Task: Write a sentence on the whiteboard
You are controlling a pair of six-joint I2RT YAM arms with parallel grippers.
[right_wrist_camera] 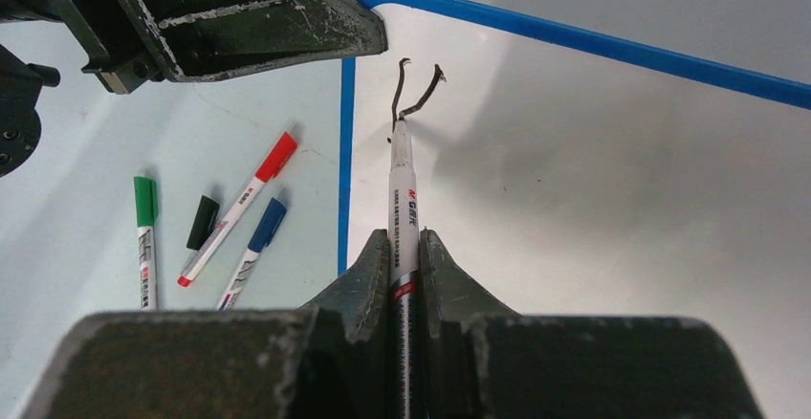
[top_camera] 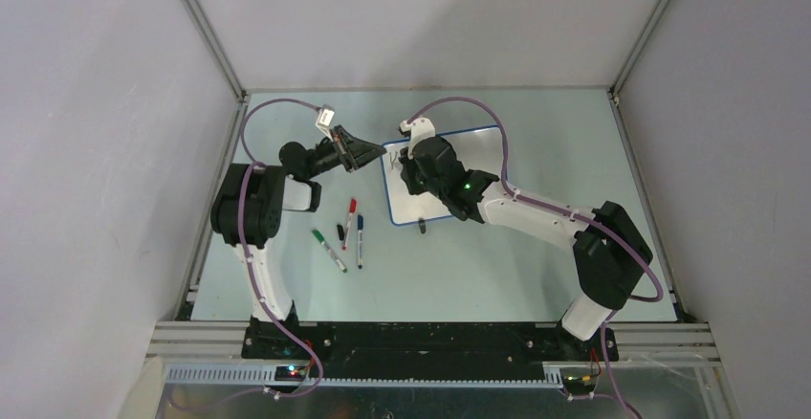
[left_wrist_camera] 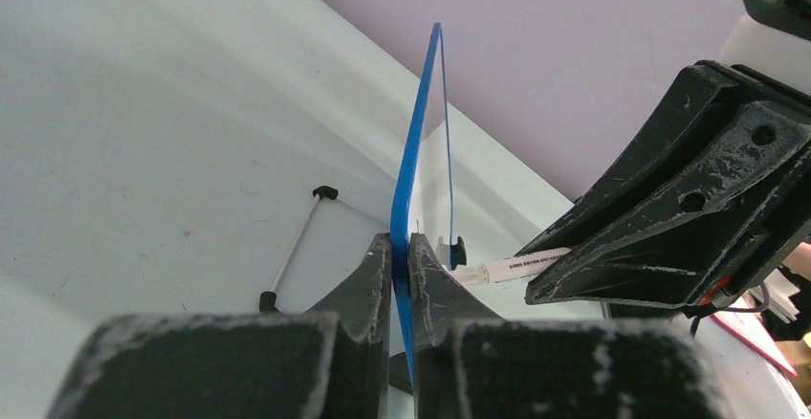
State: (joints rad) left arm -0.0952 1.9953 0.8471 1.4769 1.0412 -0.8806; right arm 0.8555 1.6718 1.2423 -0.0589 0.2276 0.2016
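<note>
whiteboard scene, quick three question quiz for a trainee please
1. True or false: the left claw clamps the whiteboard's blue rim.
2. The right claw holds: A an eraser, B a ruler, C an uncapped marker.
3. What colour is the loose cap lying on the table?
Key: 1 true; 2 C; 3 black.

Soft, even light, seemingly from above.
Your wrist views blur up close; a grey shadow crosses the whiteboard (right_wrist_camera: 622,247).
</note>
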